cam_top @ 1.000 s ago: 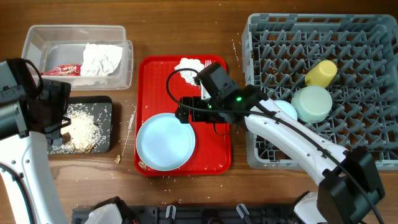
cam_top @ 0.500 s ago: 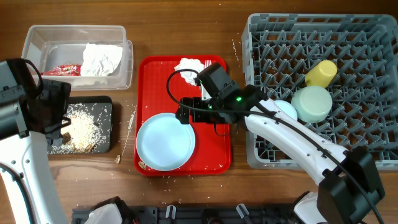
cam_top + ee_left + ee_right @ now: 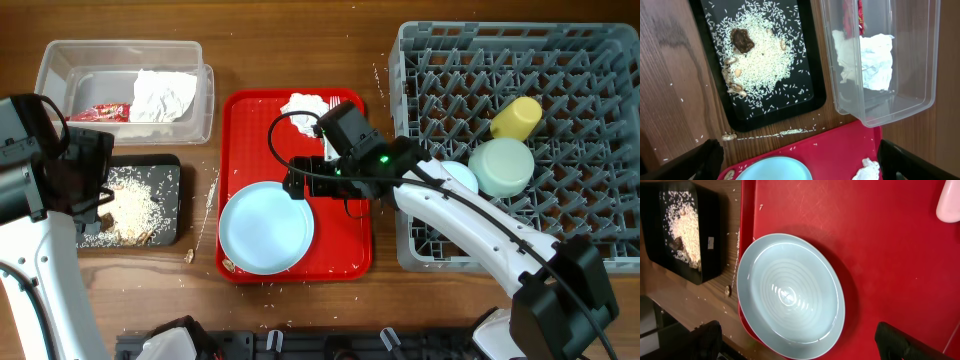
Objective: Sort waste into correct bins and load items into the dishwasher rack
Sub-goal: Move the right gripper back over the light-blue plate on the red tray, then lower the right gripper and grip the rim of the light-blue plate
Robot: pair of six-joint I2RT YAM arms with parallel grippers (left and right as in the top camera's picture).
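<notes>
The pale blue plate (image 3: 265, 228) lies on the red serving tray (image 3: 350, 250), with a crumpled napkin (image 3: 305, 104) at the tray's far end. My right gripper (image 3: 298, 180) hangs open and empty above the plate (image 3: 790, 290). My left gripper (image 3: 97, 205) is open and empty over the black tray (image 3: 168, 166) of rice (image 3: 760, 55) and a brown scrap (image 3: 741, 40). The clear tub (image 3: 60, 60) holds a napkin (image 3: 165, 95) and a red wrapper (image 3: 100, 113). The grey rack (image 3: 600, 60) holds the yellow cup (image 3: 516, 117), mint bowl (image 3: 502, 166) and saucer (image 3: 460, 177).
Loose rice grains and a food crumb (image 3: 730, 136) lie on the wood between the black tray and the red tray. A white rounded plastic piece (image 3: 947, 202) sits at the edge of the right wrist view. The rack's left wall stands close to the red tray.
</notes>
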